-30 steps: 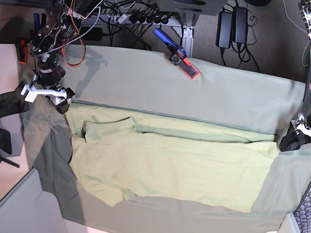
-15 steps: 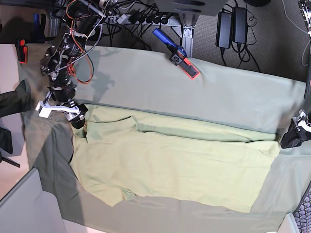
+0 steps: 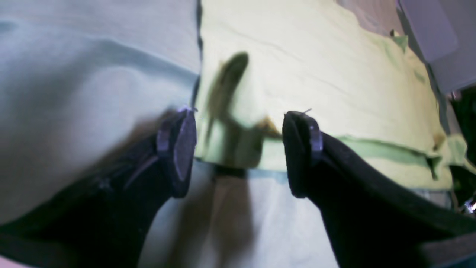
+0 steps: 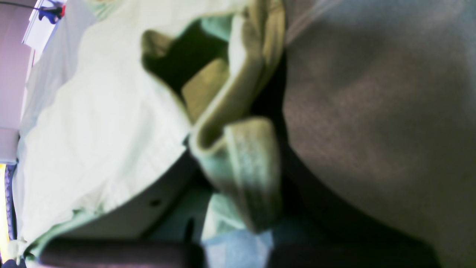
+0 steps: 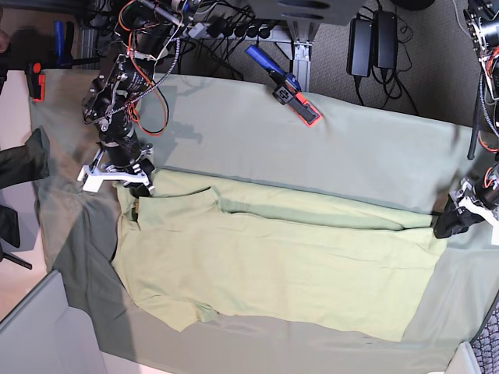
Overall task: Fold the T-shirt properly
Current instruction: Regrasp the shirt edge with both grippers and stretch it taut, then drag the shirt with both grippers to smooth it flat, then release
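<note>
While left fingers (image 3: 187, 143) gape at the T-shirt (image 5: 273, 265) hem, right fingers (image 5: 143, 184) pinch its collar.

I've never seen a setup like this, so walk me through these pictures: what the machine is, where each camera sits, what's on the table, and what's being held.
This is a two-armed robot folding laundry. The base view looks down from above; the other two cameras ride on the wrists, just behind each gripper. A pale yellow-green T-shirt lies partly folded on a grey-green table cloth. A blue and red clamp sits at the cloth's far edge. The right gripper is at the shirt's collar end; its wrist view shows it shut on a bunched fold of the T-shirt. The left gripper is at the shirt's hem corner; its wrist view shows the jaws open and straddling that corner, gripping nothing.
</note>
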`<state>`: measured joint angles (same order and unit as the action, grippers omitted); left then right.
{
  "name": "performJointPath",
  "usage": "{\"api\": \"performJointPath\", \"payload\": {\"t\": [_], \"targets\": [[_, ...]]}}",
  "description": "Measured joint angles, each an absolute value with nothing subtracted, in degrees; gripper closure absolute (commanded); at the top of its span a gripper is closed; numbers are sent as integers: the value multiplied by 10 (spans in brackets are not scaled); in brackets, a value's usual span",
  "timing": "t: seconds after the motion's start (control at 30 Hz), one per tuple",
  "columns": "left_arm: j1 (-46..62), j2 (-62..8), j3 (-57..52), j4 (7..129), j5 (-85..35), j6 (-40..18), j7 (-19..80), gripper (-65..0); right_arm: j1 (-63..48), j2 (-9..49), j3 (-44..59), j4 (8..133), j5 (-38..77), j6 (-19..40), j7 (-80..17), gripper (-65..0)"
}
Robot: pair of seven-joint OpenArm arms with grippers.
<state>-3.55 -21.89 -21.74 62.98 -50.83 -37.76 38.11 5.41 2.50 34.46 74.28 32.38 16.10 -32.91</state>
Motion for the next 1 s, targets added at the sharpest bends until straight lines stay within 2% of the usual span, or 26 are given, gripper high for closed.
{"api": "performJointPath", "payload": {"t": [0.33,0.37,0.4,0.5,0.53,0.7,0.77,0.87,1.0], "targets": [[-40,-184,-195,622,-526,-378,376,-401,54,25,345,743,324,161,-330,0],[-40,-181,-195,622,-526,-378,376,-379,54,25,345,743,324,161,-331,0],[-40,-179,-195,622,-526,-380,375,-312,54,25,345,743,324,161,-331,0],[-41,-179,-195,622,-514,-380,382,-18,54,25,345,743,324,161,-330,0],[-41,-179,-195,622,-514,-390,381,0,54,25,345,743,324,161,-330,0],[-40,-183,-198,630,-531,-390,402,0,54,26,345,743,349,161,-346,0],[-38,-187,-198,644,-549,-390,439,0,53,28,346,747,366,161,-369,0],[-37,-207,-198,660,-601,-390,485,0,50,28,349,773,368,165,-420,0],[-21,-240,-197,677,-618,-390,489,0,20,40,349,827,401,170,-440,0]]}}
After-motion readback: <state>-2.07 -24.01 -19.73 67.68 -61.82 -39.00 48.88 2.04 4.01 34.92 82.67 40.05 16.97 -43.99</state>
